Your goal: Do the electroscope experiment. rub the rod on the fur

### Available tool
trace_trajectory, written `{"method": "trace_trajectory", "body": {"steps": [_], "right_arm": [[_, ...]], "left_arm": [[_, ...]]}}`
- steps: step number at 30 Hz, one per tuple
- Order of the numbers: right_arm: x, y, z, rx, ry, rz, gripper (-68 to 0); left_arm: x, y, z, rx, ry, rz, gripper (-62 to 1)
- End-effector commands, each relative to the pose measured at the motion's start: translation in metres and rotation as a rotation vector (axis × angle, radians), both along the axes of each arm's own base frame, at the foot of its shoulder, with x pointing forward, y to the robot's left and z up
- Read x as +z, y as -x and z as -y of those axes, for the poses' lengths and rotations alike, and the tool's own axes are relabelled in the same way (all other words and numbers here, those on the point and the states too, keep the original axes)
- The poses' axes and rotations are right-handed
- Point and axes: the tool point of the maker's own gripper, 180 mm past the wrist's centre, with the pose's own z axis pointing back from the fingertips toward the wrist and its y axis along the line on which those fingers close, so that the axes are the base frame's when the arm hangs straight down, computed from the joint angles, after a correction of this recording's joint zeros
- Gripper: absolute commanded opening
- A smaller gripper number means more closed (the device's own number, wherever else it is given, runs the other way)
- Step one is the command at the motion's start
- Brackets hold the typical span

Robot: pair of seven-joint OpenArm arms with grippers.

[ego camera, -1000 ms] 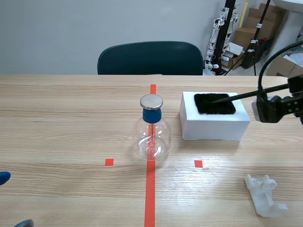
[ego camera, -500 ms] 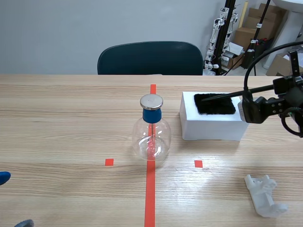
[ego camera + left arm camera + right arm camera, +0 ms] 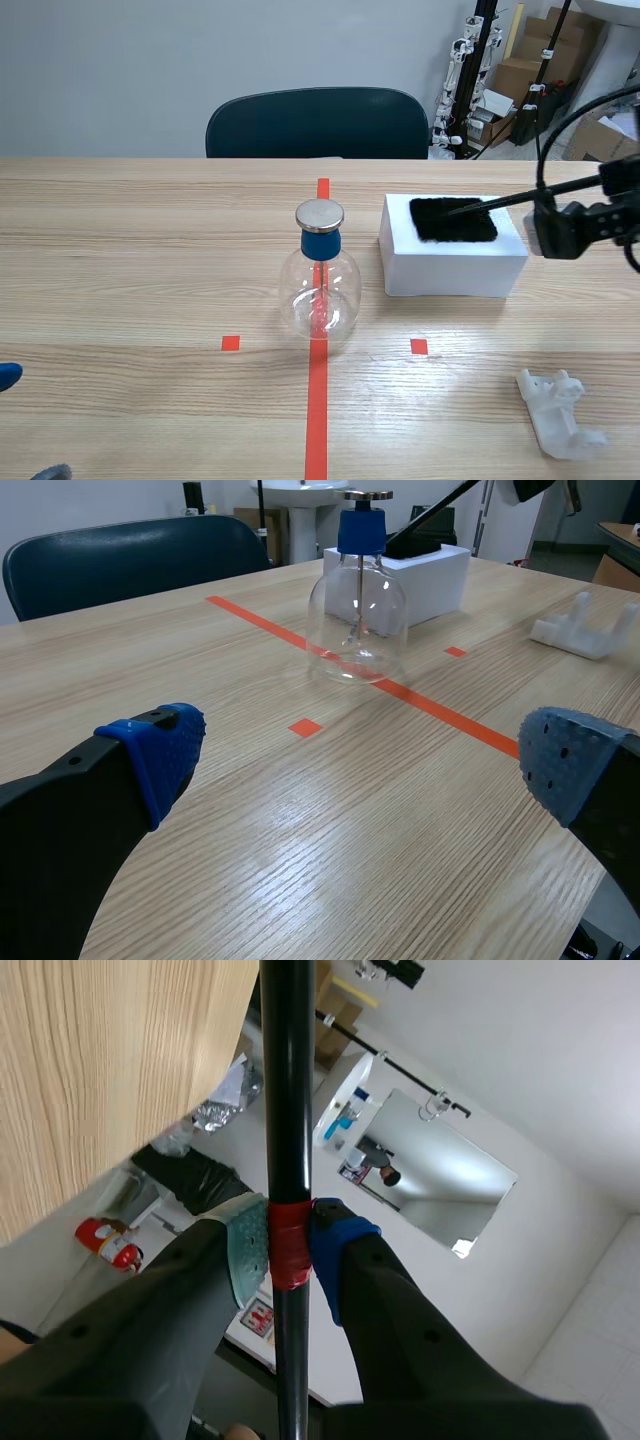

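- The right gripper (image 3: 288, 1248) is clamped on the black rod (image 3: 288, 1080). Its two pads press the red tape band on the shaft from either side, so the fingers stand only as far apart as the rod is thick.
- From that grip the rod runs out ahead of the gripper and slightly downward. Its far tip lies on the black fur (image 3: 453, 219), apparently touching it (the scene view does not settle how firmly).
- The fur sits on top of a white block (image 3: 455, 268), just ahead of the gripper at the rod's far end.
- To rub well, I would hold the clamp firm and draw the rod back and forth along its own length. The pressure should be light and steady, so that the tip does not leave the fur patch and the block does not slide.
- Past the block, farther from the gripper, the electroscope flask (image 3: 320, 285) stands upright on the red line, well apart from the rod.
- The left gripper (image 3: 365, 760) is spread wide and holds nothing, low over the table, with the flask ahead of it.
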Motion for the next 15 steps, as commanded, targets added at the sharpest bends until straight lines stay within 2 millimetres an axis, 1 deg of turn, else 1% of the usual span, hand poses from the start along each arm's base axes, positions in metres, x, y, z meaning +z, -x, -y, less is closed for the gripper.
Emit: {"method": "trace_trajectory", "body": {"steps": [1, 2, 5, 9, 12, 15], "right_arm": [[0.014, -0.007, 0.004, -0.001, 0.02, 0.041, -65.3], [0.015, -0.007, 0.005, -0.002, 0.024, 0.041, -65.3], [0.016, -0.004, 0.018, -0.002, 0.032, 0.019, -65.3], [0.019, 0.0, 0.032, 0.033, 0.004, -0.007, -65.3], [0.029, -0.001, 0.036, 0.054, -0.047, 0.031, -65.3], [0.045, -0.003, 0.041, 0.074, -0.109, 0.068, -65.3]], "left_arm": [[0.007, -0.002, -0.002, 0.004, 0.016, 0.024, 1.4], [0.007, -0.002, -0.002, 0.004, 0.016, 0.024, 1.4], [0.007, -0.002, -0.002, 0.004, 0.016, 0.024, 1.4], [0.007, -0.002, -0.002, 0.004, 0.016, 0.024, 1.4], [0.007, -0.002, -0.002, 0.004, 0.016, 0.024, 1.4], [0.007, -0.002, -0.002, 0.004, 0.016, 0.024, 1.4]]}}
